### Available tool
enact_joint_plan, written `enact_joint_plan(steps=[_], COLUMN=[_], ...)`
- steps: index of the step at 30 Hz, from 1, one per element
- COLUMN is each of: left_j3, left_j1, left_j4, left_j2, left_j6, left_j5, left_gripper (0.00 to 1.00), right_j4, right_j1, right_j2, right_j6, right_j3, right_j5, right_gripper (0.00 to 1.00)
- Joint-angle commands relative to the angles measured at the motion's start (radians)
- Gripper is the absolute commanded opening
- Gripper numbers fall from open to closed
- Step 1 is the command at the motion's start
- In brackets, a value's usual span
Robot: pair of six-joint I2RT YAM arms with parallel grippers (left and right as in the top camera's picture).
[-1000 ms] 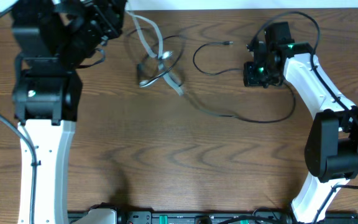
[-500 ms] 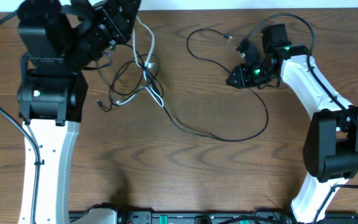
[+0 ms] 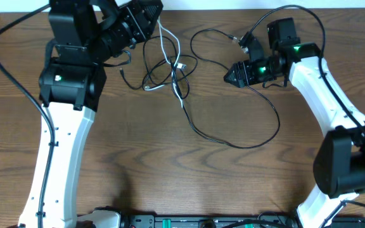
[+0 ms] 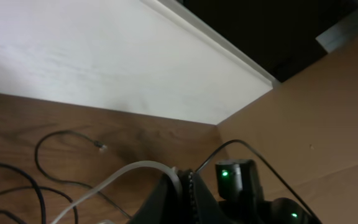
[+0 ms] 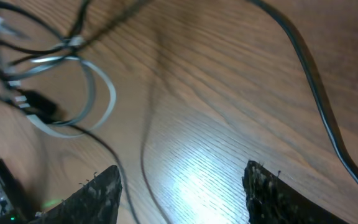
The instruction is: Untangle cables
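Knot (image 3: 172, 71) of cables hangs above the table (image 3: 138, 164) toward its far edge and serves as reference for this entry. Left of the knot and slightly beyond it, the left gripper (image 3: 152, 16) is raised above the wood with its fingers pressed together on the white cable (image 4: 124, 169). In the left wrist view that cord arcs out from the closed fingertips and drops toward the knot. Several thin black loops crowd the knot on its left side, hanging above the wood. From the knot a long black cable (image 3: 233, 144) runs toward the near right, bends round in a wide curve and climbs back toward the right arm. Right of the knot, a second black loop ends in a small plug (image 3: 236, 39). Further right, near that plug, the right gripper (image 3: 229, 76) points toward the knot with its fingers apart and nothing gripped. The right wrist view shows a thin black strand (image 5: 145, 155) on the wood below the gap.
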Motion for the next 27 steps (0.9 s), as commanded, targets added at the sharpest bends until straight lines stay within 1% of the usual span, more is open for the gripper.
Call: enact_joint_plan(steps=[1,8,13,17,22,27], left_j3=[0.016,0.016,0.016,0.016,0.016,0.016], left_j1=[-0.023,-0.074,-0.108,-0.127,-0.13,-0.129], left_j4=[0.009,0.01,0.01,0.01,0.006,0.006], left_j2=[0.011,0.019,0.02,0.02,0.02,0.02], left_j6=[-0.021,-0.087,-0.124,-0.151,-0.151,-0.171], left_j5=[-0.016,-0.126,-0.201,-0.246,-0.248,-0.248], left_gripper=[0.07,0.07,0.07,0.07,0.07,0.07], right_j4=[0.013,0.076,0.167,0.245,0.291,0.354], right_j1=[0.032,0.097,0.171,0.229,0.285,0.333], right_j2=[-0.038,-0.037,-0.021,-0.002,0.018,0.055], right_j6=[-0.026,-0.016,0.111,0.222,0.341,0.423], right_j3=[0.02,0.02,0.019,0.019,0.019,0.019], right_j5=[-0.072,-0.151,-0.137,-0.08,0.045,0.155], right_gripper=[0.61,0.62,0.57,0.56,0.56,0.56])
